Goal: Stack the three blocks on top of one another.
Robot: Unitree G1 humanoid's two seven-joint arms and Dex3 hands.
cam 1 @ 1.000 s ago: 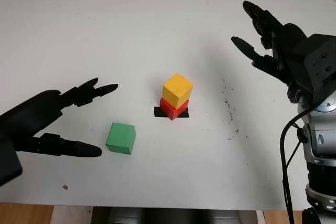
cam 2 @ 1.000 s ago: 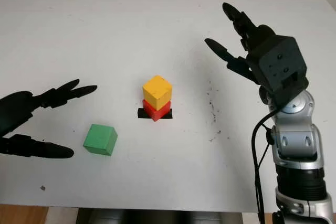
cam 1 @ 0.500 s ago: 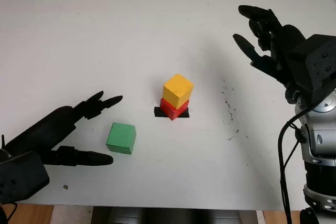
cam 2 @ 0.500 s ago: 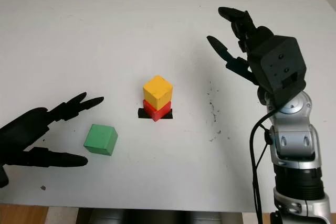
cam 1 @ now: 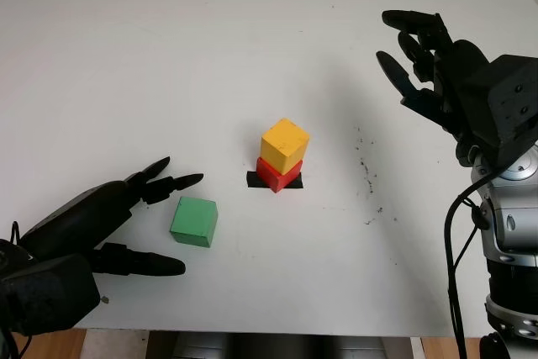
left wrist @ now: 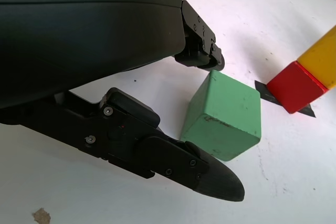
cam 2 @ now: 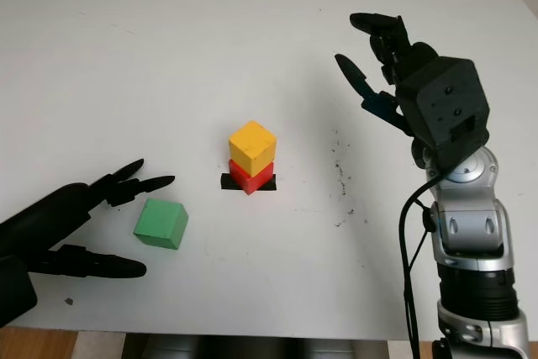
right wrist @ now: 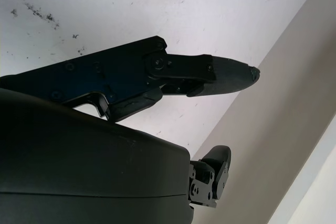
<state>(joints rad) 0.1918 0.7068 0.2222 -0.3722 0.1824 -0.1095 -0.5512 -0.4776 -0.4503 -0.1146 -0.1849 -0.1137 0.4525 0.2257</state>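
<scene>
Over the last second I've brought my left hand point(cam 1: 126, 220) in from the table's near left edge toward the green block point(cam 1: 194, 221), and now its fingers bracket it — two fingertips point(cam 1: 172, 181) just beyond the block's far corner, the thumb on the near side. From the wrist camera the green block point(left wrist: 223, 116) sits between the fingers with no visible gap on either side, but the hand is spread and holding nothing; no contact yet as far as I can judge.

The block itself hasn't moved. It lies flat on the white table point(cam 1: 168, 65), near-left of the stack and clearly apart from it. That stack — yellow block point(cam 1: 283, 145) sitting on the red block point(cam 1: 277, 176), which rests on a black mark — is unchanged, with the yellow one turned a little relative to the red.

My right hand point(cam 1: 420, 56) is raised over the far right of the table, open, empty, fingers slightly more curled than a second ago.

So two of three are done. What remains, I reckon, is closing on the green block, lifting it and setting it on the yellow — gently, since that top face is skewed.
</scene>
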